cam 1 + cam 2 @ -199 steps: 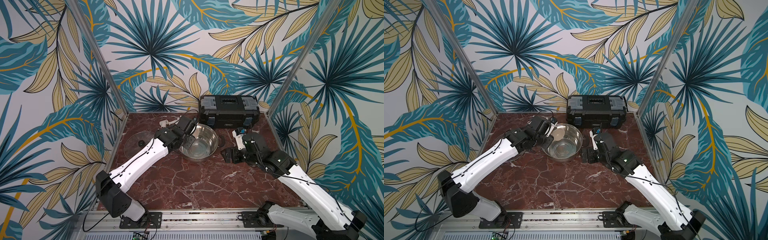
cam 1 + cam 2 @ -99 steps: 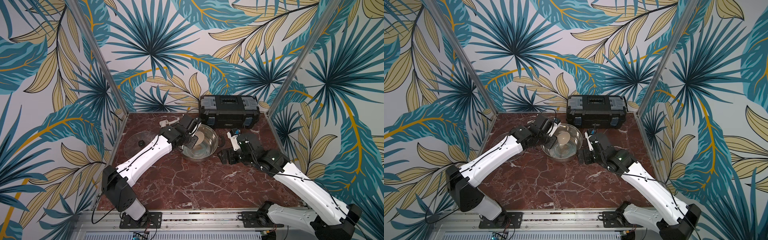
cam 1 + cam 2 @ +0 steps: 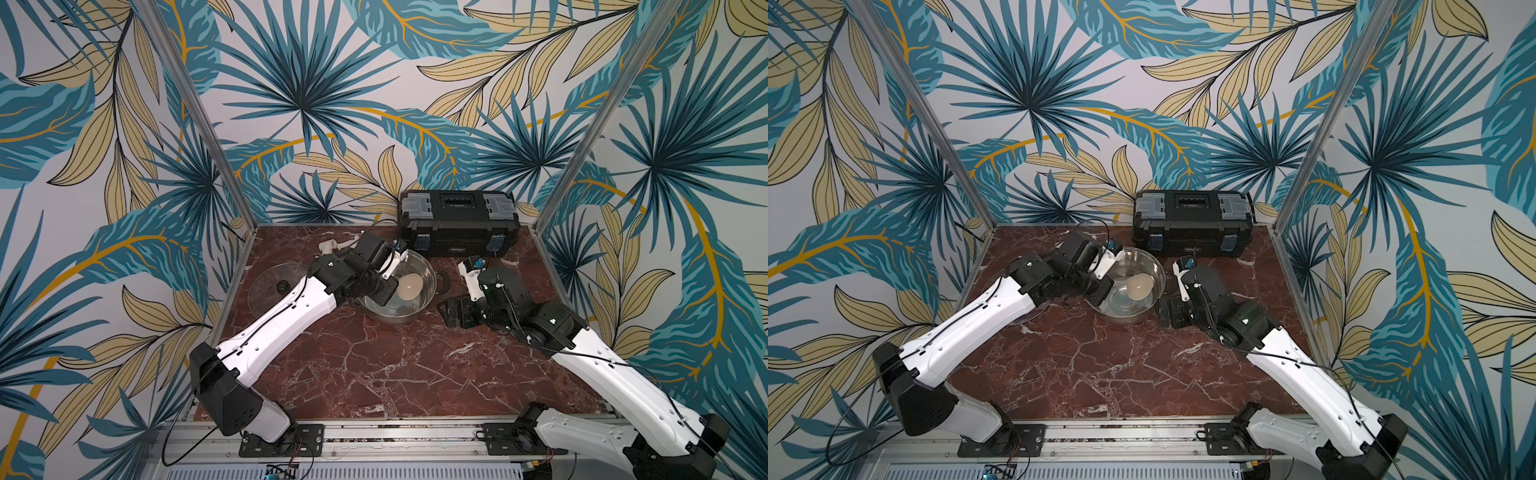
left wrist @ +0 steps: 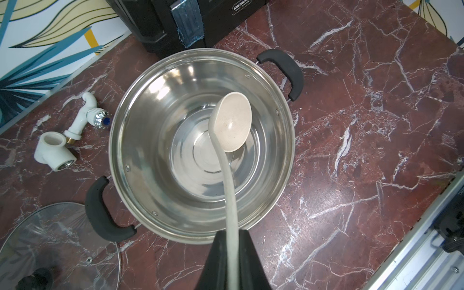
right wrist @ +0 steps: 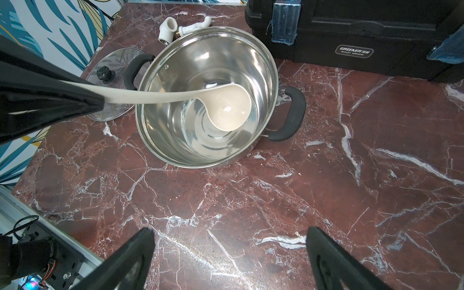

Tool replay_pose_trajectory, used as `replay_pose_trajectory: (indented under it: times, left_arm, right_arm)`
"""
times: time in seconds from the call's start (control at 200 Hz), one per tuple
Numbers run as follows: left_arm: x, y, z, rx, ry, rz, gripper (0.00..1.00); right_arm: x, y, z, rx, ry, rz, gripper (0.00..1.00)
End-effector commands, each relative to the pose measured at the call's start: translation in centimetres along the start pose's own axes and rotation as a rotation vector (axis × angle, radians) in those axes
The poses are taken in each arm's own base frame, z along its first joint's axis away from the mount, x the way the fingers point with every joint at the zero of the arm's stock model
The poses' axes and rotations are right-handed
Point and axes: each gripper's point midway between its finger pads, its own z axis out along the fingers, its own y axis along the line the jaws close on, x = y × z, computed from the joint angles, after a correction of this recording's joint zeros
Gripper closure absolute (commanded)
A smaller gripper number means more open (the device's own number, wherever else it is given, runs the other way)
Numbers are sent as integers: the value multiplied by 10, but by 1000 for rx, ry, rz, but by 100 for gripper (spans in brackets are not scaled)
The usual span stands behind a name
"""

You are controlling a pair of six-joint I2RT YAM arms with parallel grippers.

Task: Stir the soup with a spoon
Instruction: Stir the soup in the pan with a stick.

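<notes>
A steel pot (image 3: 395, 319) with black handles stands at the back middle of the table, with bare steel at its bottom (image 5: 200, 140). My left gripper (image 4: 232, 233) is shut on the slim handle of the cream spoon (image 4: 232, 123). It reaches in over the pot's left rim (image 4: 118, 150). The spoon's round bowl (image 5: 229, 110) hangs inside the pot, right of its middle in both top views (image 3: 409, 286) (image 3: 1139, 286). Whether it touches the bottom I cannot tell. My right gripper (image 5: 228, 233) (image 3: 455, 311) stands open and holds nothing, high over the table to the right of the pot.
A glass lid (image 3: 280, 286) with a black knob lies left of the pot. Two white pipe fittings (image 4: 55, 150) sit behind the lid. A black toolbox (image 3: 457, 226) stands against the back wall, close behind the pot. Frame posts rise at both back corners.
My left gripper has moved the spoon's bowl toward the front right inside the pot. My right gripper has hardly moved and stays open.
</notes>
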Motion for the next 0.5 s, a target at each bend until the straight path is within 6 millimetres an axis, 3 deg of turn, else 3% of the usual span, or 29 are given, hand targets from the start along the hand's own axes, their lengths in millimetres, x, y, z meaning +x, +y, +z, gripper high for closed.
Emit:
replay_pose_trajectory:
  times: [0.0,0.235,0.496]
  left_arm:
    - [23,4,-11,-20,73,11,100]
    - [39,28,-23,-152,141,25,100]
    - [23,62,-29,-318,94,22,100]
  right_arm:
    - [-8,2,-2,0,-25,11,1]
    - [-7,3,1,-2,-19,11,1]
    - [-1,1,1,-4,-17,17,1]
